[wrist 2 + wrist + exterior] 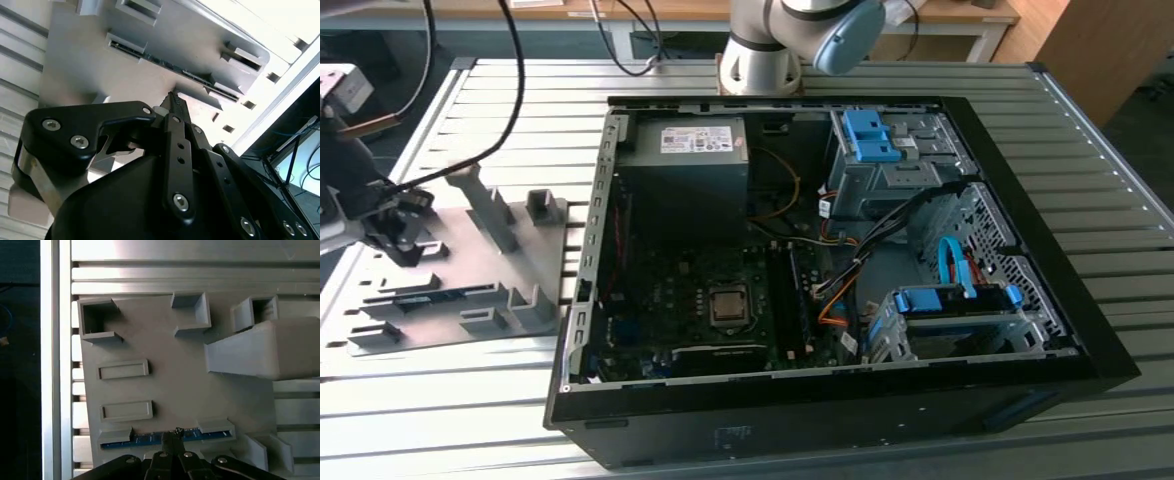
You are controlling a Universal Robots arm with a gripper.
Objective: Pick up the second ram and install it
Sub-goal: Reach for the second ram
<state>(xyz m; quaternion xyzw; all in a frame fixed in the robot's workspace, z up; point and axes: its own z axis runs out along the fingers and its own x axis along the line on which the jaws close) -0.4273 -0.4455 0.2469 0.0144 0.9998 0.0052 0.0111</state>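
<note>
Here, the gripper (173,434), jaws pressed together and holding nothing, hung over the grey fixture plate (175,380), where the second ram (130,439) sat slotted on edge just beyond the jaw tips, its long axis crosswise to them.

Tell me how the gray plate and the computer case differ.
The gray plate is light, flat, with raised holders, one carrying a memory stick; the computer case is black, a deep open box full of boards and cables. The plate lies at the exterior view's left, the case at its right. Both rest on the slatted metal table.
</note>
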